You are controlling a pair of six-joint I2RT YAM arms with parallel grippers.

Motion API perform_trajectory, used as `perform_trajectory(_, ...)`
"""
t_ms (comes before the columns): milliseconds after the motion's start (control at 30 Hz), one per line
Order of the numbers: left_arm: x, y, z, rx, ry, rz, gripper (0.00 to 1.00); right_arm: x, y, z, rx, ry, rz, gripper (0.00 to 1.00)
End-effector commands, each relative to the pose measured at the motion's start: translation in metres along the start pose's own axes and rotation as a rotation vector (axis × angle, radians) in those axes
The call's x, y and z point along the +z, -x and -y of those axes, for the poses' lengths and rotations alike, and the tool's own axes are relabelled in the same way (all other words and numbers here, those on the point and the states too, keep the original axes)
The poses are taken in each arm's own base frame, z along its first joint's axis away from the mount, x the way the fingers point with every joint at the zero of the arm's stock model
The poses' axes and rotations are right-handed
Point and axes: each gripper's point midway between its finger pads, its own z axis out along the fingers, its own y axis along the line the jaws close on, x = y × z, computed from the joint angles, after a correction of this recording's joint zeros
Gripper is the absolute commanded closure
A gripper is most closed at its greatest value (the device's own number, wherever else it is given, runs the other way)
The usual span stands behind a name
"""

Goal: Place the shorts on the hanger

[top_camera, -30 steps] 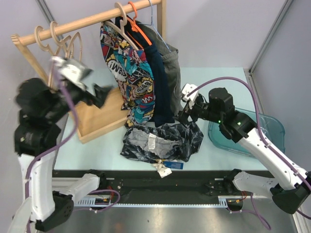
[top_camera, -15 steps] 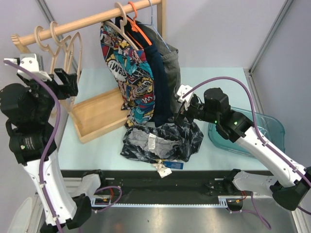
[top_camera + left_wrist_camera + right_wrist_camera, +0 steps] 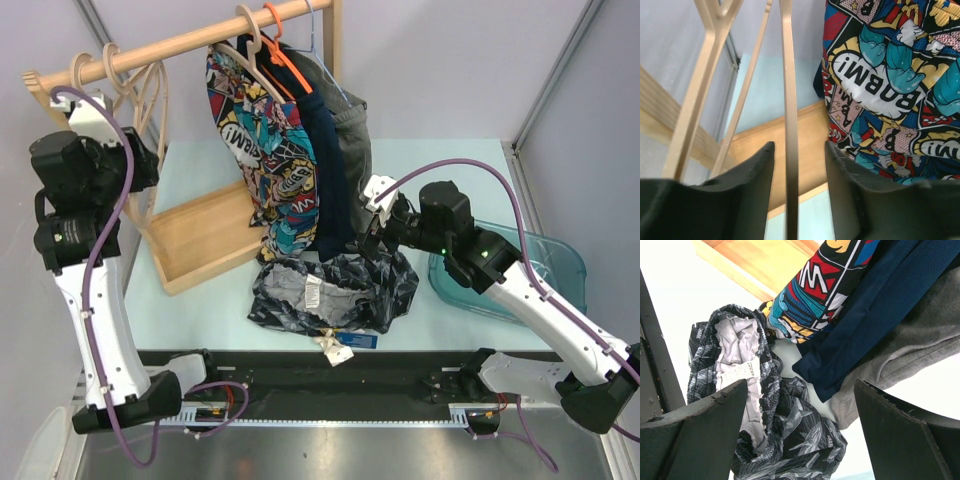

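The shorts [image 3: 335,290], dark with a pale grey print, lie crumpled on the table below the hanging clothes, grey waistband and white tag up; they also show in the right wrist view [image 3: 785,435]. My right gripper [image 3: 377,232] is open just above their right end, jaws wide apart [image 3: 800,385], holding nothing. Pale wood hangers [image 3: 152,95] hang at the left end of the rail. My left gripper [image 3: 140,168] is raised beside them, closing, with one thin arm of a hanger [image 3: 788,100] running between its fingers [image 3: 799,147] without being clamped.
A wooden rail [image 3: 190,42] carries colourful comic-print shorts [image 3: 265,150], a navy garment [image 3: 328,160], a grey garment [image 3: 355,140] and an orange hanger [image 3: 285,55]. The rack's wooden base [image 3: 205,240] lies on the table. A teal bin [image 3: 545,260] sits at the right.
My left arm has swung down and left from above the wooden base to the pale hangers on the rail. My right gripper has shifted slightly left over the shorts.
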Motion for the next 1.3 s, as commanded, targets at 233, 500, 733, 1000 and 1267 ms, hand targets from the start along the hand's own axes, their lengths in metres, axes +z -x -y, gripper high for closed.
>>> perform_trajectory(233,-0.011,0.053,0.017,0.022,-0.079,0.155,0.90,-0.005,0.024,0.008,-0.047,-0.026,0.060,0.08)
perform_trajectory(500,-0.041,0.091,0.040,0.052,-0.160,0.277,1.00,-0.005,0.028,0.010,-0.058,-0.032,0.072,0.08)
perform_trajectory(733,-0.062,0.062,0.045,0.107,-0.172,0.210,1.00,-0.006,0.031,0.012,-0.059,-0.045,0.082,0.07)
perform_trajectory(1000,-0.096,-0.008,0.047,0.259,-0.200,0.077,1.00,-0.008,0.036,0.011,-0.058,-0.040,0.105,0.07)
perform_trajectory(1267,-0.141,-0.097,0.073,0.613,-0.482,-0.069,1.00,-0.020,0.053,-0.005,-0.112,0.022,0.170,0.02)
